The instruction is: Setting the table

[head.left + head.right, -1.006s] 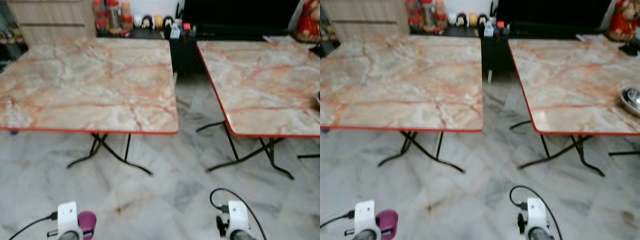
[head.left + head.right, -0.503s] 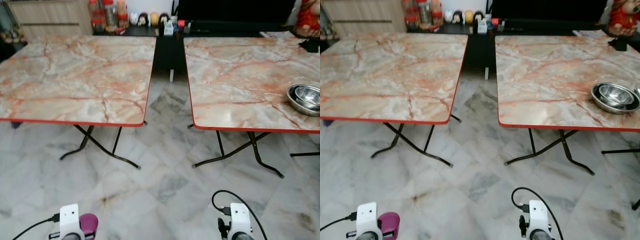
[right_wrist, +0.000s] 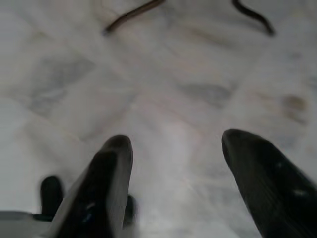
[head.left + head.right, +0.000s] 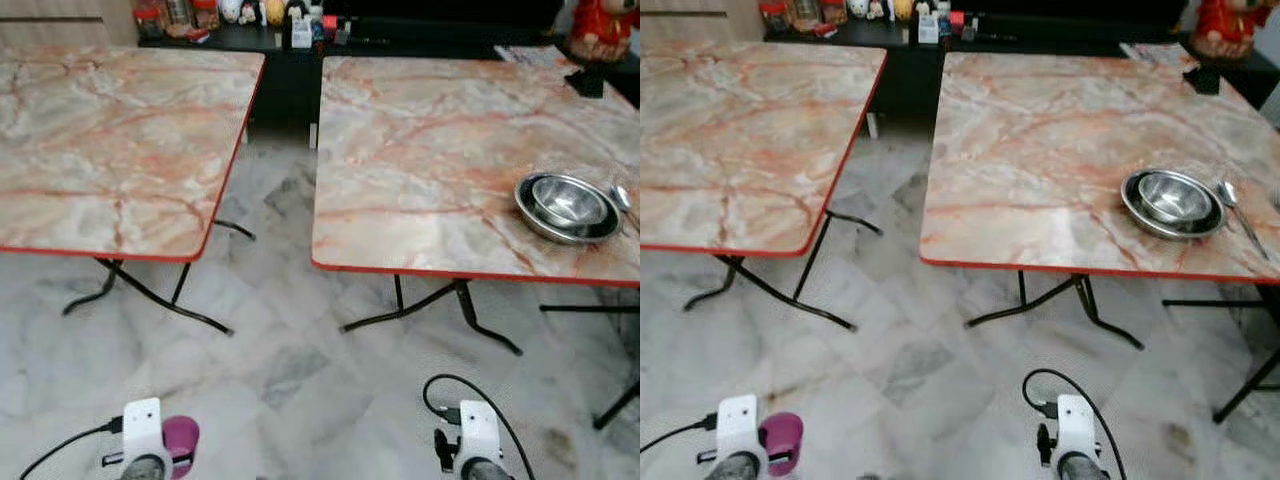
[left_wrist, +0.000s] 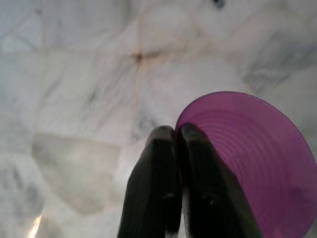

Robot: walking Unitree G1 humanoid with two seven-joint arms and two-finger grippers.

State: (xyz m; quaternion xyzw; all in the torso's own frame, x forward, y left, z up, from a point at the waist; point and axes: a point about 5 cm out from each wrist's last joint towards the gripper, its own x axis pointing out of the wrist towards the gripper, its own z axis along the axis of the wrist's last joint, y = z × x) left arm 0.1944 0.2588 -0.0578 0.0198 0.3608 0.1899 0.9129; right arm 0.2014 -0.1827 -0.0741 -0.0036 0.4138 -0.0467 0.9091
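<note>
Low over the floor, my left gripper [image 5: 176,136] is shut on the rim of a purple cup [image 5: 252,153]; the same cup [image 4: 182,440] peeks out beside my left wrist in the eye views. My right gripper [image 3: 173,146] hangs open above the marble floor with nothing between its fingers. On the right marble-topped table [image 4: 430,140], near its right front, sit stacked steel bowls [image 4: 567,206], and a spoon [image 4: 1238,214] lies just to their right. The left table [image 4: 110,140] carries nothing.
The two folding tables stand side by side with a floor gap [image 4: 280,180] between them. A dark cabinet [image 4: 300,50] with jars and small figures runs behind them. A red figure [image 4: 597,25] stands at the back right. Black table legs [image 4: 440,310] splay over the floor.
The camera has swung right and moved closer, so both tables have shifted left and the steel bowls and spoon have come into full view. Both arms hang as before.
</note>
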